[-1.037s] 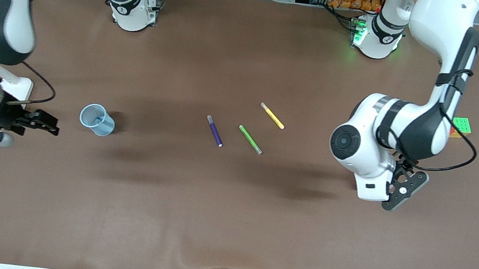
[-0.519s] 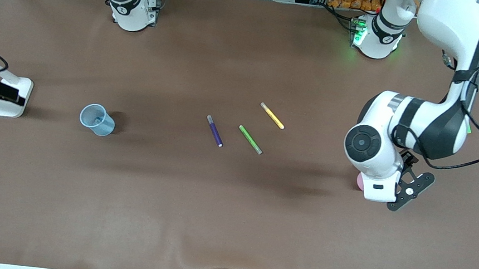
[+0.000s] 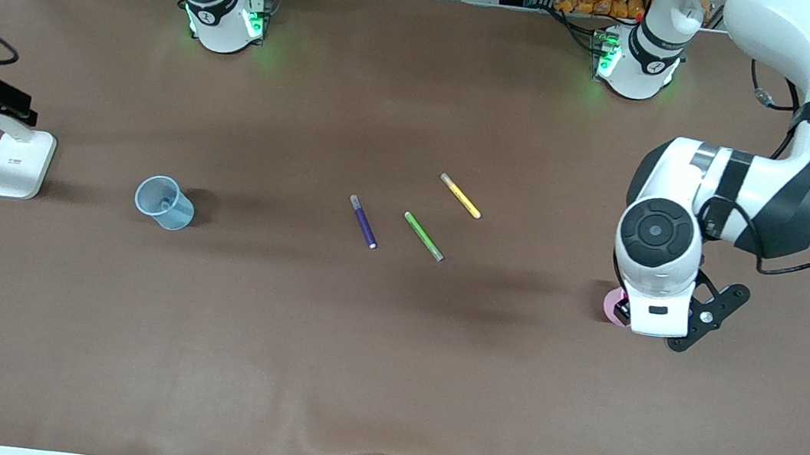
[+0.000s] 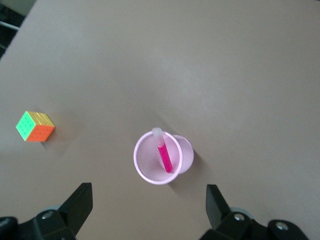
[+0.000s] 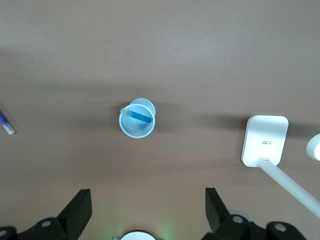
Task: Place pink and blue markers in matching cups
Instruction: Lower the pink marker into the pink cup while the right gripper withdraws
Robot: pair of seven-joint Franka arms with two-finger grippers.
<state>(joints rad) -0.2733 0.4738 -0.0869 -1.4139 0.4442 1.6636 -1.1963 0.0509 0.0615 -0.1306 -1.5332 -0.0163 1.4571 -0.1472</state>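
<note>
The light pink cup (image 4: 163, 159) stands upright with the magenta-pink marker (image 4: 164, 156) leaning inside it. In the front view the cup (image 3: 610, 305) peeks out from under the left arm's hand. My left gripper (image 4: 148, 193) is open and empty, up in the air over the table just beside this cup. The light blue cup (image 3: 164, 203) stands toward the right arm's end, with the sky-blue marker (image 5: 138, 116) inside it (image 5: 137, 125). My right gripper (image 5: 147, 196) is open and empty, high over the table beside the blue cup.
A purple marker (image 3: 363, 222), a green marker (image 3: 423, 236) and a yellow marker (image 3: 461, 196) lie mid-table. A white stand base (image 3: 19, 163) sits beside the blue cup at the right arm's end. A colour cube (image 4: 35, 126) lies near the pink cup.
The left arm's hand has tilted a little, uncovering more of the pink cup's edge. The right arm's hand has pulled away from the blue cup toward the table's end.
</note>
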